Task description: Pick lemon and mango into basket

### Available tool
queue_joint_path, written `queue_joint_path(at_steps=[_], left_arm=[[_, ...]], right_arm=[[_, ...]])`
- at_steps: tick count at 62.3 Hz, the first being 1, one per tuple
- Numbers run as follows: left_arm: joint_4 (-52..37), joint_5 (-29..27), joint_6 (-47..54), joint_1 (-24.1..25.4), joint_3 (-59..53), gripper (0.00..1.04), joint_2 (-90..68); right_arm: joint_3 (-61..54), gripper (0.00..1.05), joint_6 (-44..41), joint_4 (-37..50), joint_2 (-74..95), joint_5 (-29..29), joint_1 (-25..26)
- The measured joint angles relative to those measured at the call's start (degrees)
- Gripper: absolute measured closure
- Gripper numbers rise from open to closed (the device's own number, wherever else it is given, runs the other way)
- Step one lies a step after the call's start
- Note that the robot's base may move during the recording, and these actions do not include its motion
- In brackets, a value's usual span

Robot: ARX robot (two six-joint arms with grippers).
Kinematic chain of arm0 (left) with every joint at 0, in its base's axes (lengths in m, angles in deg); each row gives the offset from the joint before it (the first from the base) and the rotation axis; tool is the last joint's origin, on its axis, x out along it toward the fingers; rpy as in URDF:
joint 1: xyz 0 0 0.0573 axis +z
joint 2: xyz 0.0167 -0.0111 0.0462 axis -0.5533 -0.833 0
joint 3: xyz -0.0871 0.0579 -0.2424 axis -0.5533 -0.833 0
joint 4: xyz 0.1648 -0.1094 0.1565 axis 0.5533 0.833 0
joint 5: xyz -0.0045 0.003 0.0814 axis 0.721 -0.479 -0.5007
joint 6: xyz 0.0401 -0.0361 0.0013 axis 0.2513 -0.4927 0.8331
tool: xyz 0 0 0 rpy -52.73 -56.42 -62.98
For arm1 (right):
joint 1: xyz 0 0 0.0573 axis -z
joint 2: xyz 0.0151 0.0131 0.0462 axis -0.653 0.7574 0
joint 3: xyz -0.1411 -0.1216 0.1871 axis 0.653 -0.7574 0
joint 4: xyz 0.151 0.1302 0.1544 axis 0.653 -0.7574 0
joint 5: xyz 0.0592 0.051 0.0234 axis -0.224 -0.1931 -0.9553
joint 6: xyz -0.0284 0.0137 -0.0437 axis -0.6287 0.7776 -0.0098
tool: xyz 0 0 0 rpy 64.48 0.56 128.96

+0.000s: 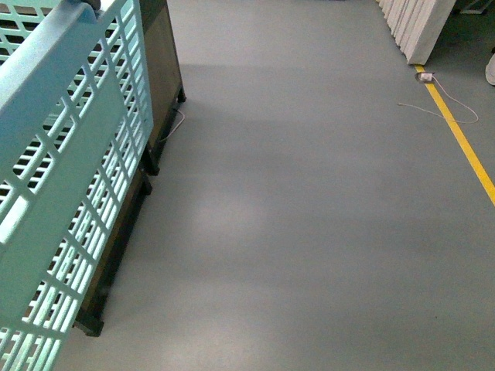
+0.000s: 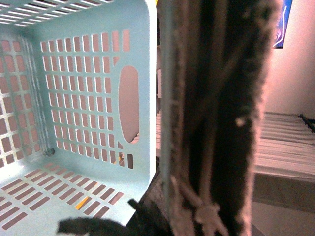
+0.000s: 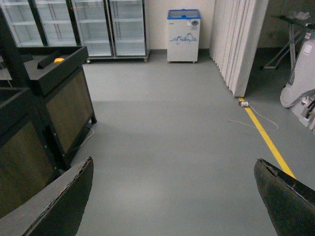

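The light teal basket [image 1: 62, 193] fills the left edge of the front view, held up and tilted, its slotted wall facing me. In the left wrist view the basket [image 2: 74, 98] shows its inside; I see no fruit in the part that shows. My left gripper [image 2: 197, 187] is shut on the basket at its rim, a dark padded finger [image 2: 221, 123] close to the lens. My right gripper [image 3: 172, 191] is open and empty over bare floor. The lemon and the mango are out of view.
Dark display stands [image 1: 158, 69] stand at the left, also in the right wrist view [image 3: 59, 93]. Grey floor [image 1: 309, 216] stretches ahead, with a yellow line [image 1: 464, 147] and a loose cable [image 1: 441, 108] at right. Glass-door fridges [image 3: 88, 24], a small freezer [image 3: 183, 34] and white panels [image 3: 241, 44] stand far off.
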Motion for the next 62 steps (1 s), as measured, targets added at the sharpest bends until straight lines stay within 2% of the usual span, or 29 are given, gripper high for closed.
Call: queue_joint_path(at_steps=[62], left_arm=[[0.0, -0.8, 0.5, 0.2, 0.0, 0.99, 0.1]], right_arm=[[0.0, 0.09, 0.0, 0.0, 0.0, -0.2, 0.0]])
